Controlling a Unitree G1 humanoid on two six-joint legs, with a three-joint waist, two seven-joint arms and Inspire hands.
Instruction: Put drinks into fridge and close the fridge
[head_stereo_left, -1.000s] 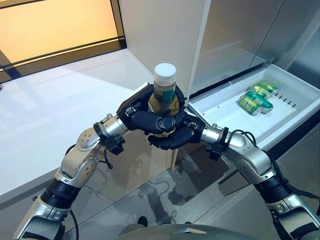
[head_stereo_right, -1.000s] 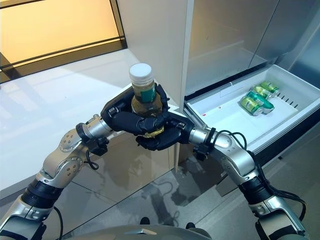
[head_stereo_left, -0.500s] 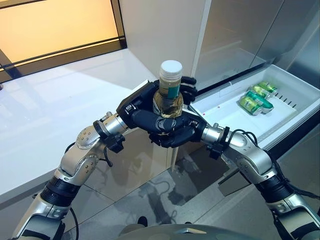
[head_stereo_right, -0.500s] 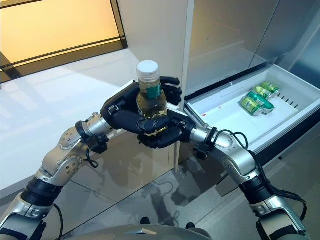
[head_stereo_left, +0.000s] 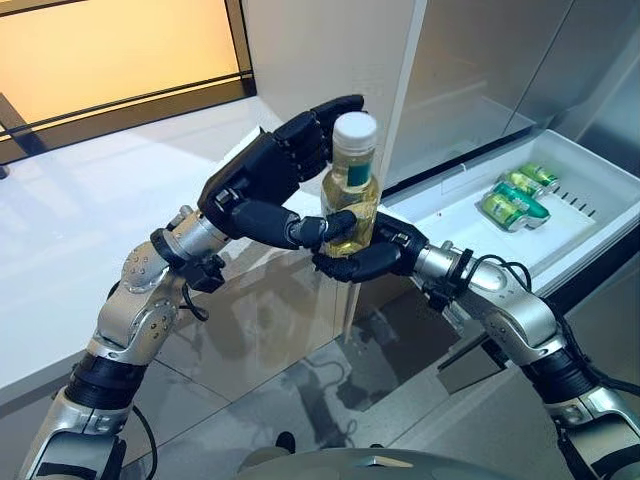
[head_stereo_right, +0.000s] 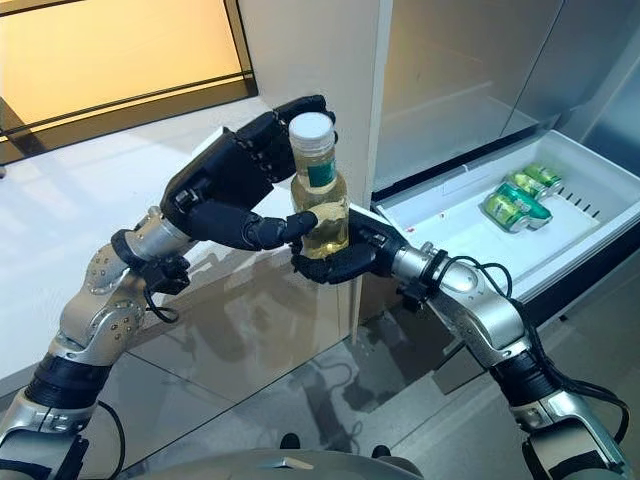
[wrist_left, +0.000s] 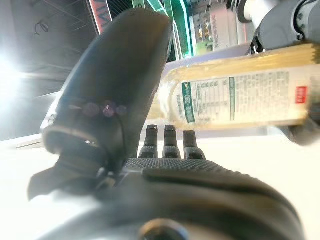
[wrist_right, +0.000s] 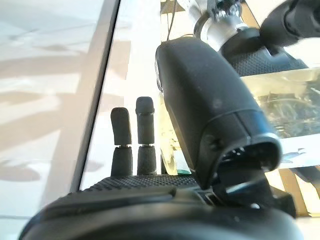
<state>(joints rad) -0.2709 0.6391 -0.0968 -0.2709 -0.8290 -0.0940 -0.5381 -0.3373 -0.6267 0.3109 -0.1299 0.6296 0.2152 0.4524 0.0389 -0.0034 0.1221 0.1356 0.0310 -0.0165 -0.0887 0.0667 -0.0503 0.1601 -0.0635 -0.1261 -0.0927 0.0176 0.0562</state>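
— One bottle (head_stereo_left: 352, 190) only: clear, white cap, teal label, pale yellow drink, upright between both wrists.

— Who has it?

— Your right hand (head_stereo_left: 366, 262) curls round its base. Your left hand (head_stereo_left: 262, 183) has loosened since a second ago; fingers nearly straight, thumb touching the side.

— And the fridge?

— The head views show the open drawer (head_stereo_left: 455, 222) at 3 o'clock, green cans (head_stereo_left: 515, 196) inside. The left wrist view shows the label's print.
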